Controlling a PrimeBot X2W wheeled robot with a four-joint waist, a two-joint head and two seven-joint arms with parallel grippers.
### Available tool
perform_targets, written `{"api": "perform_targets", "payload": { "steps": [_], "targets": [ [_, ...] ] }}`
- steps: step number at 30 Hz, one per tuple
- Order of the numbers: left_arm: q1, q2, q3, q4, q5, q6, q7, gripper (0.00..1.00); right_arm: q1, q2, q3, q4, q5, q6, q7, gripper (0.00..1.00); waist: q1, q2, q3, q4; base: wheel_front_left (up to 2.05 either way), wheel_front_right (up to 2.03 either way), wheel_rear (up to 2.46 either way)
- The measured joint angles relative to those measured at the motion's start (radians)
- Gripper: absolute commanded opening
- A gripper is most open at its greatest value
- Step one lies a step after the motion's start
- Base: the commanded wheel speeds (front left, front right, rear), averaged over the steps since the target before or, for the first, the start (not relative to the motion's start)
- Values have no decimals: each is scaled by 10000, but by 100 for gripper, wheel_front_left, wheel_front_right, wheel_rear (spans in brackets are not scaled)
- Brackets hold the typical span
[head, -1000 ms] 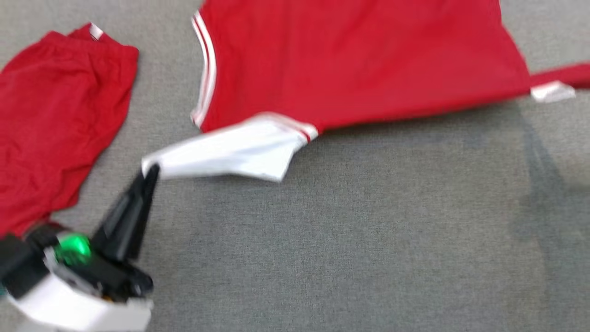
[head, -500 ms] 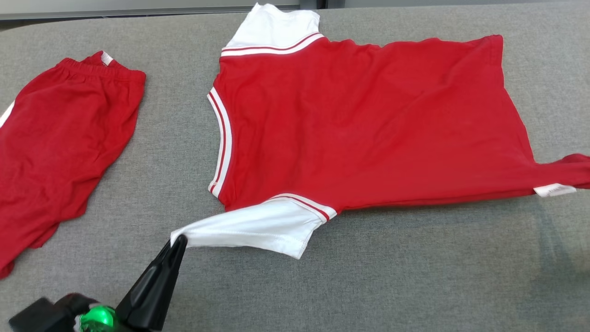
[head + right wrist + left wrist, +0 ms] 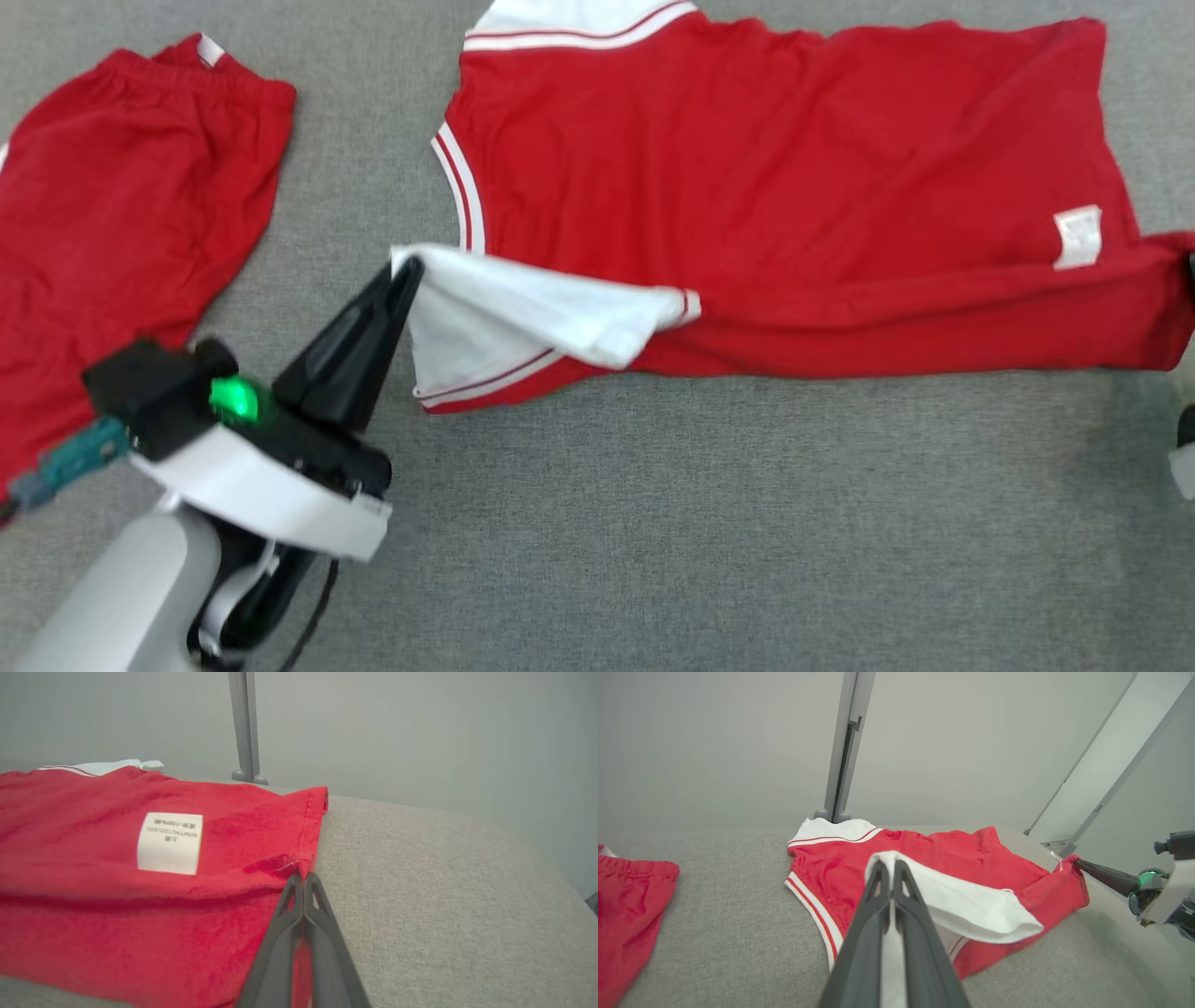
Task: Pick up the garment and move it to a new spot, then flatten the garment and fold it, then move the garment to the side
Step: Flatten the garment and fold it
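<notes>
One grey cloth tabletop (image 3: 747, 523), pale wall (image 3: 714, 742) behind, left tool (image 3: 407, 269) and right tool (image 3: 303, 877) pinching garment (image 3: 766, 168)

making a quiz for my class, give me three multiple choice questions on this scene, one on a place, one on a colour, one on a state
1. In the head view, where do the shorts lie?
A) left of the shirt
B) right of it
C) on top of it

2. What colour is the lifted sleeve?
A) red
B) white
C) grey

3. How is the left gripper?
A) open, above the shirt
B) shut on the shorts
C) shut on the sleeve

Answers:
1 A, the shorts lie apart from the shirt, at the left edge.
2 B, it is white with a thin red stripe.
3 C, it pinches the sleeve's edge and holds it over the shirt.
</notes>
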Motion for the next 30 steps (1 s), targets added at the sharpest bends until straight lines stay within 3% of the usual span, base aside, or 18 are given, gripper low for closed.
{"api": "perform_targets", "payload": {
  "steps": [9,10,11,12,13,18,24,30],
  "targets": [
    [-2044,-240,-385,1705,290,-368,-107,0,-1430,-56,732,1091,63,0,-263,0,0,-1,815,110,0,0,0],
    [-2156,-290,-464,1885,303,-405,-119,0,-1534,-46,809,1208,111,0,-326,11,-1,0,869,119,0,0,0],
    [-2236,-326,-533,2052,301,-410,-157,18,-1632,-8,859,1317,173,0,-407,73,0,0,904,124,0,0,0],
    [-2288,-359,-594,2197,301,-431,-234,76,-1694,10,890,1394,194,0,-487,100,0,0,923,126,0,0,0],
    [-2324,-387,-663,2337,303,-445,-334,100,-1740,25,917,1478,221,0,-577,100,0,0,921,127,0,0,0],
    [-1998,-479,-685,2600,295,-449,-1047,100,-1605,180,765,1400,242,0,-989,100,0,0,714,95,0,0,0],
    [25,-564,-531,2048,198,274,-1515,100,-529,506,-180,535,-201,0,-1122,100,0,0,207,52,0,0,0],
    [1557,-757,-815,1875,-470,535,-1233,100,480,999,-506,36,-380,0,-1122,100,0,0,-286,82,0,0,0]
  ]
}}
